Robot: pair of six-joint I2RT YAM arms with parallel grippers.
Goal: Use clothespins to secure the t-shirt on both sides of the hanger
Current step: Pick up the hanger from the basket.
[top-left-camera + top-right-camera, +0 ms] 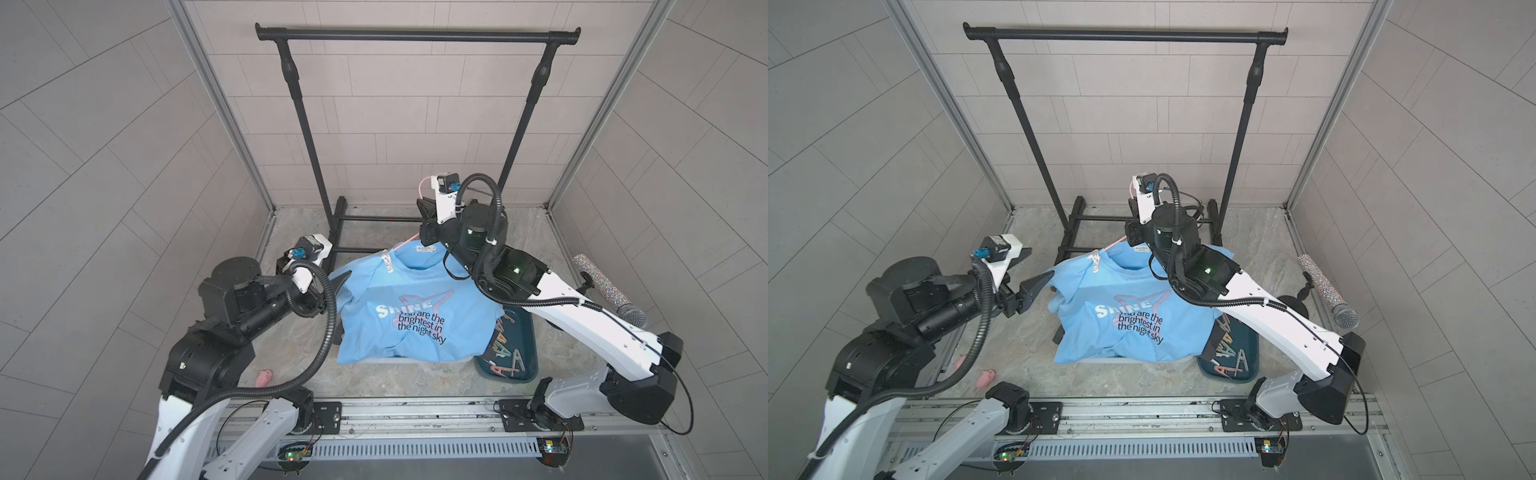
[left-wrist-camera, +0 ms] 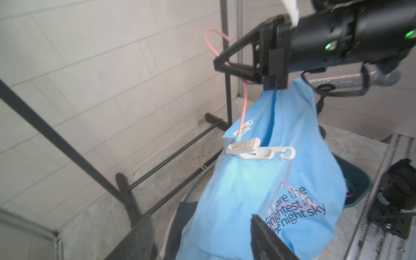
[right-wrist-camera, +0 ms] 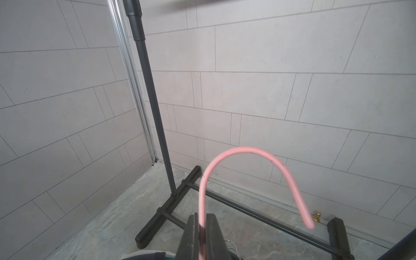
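Right wrist: R gripper pinches pink hanger — left wrist: white clothespin nearby; L gripper spread.

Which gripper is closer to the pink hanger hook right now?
The right. The right gripper is shut on the pink hanger hook at its stem. The left gripper is open, off beside a sleeve of the blue t-shirt, well apart from the hook.

Looks down from overhead in both top views, close from each wrist at the shared hanger.
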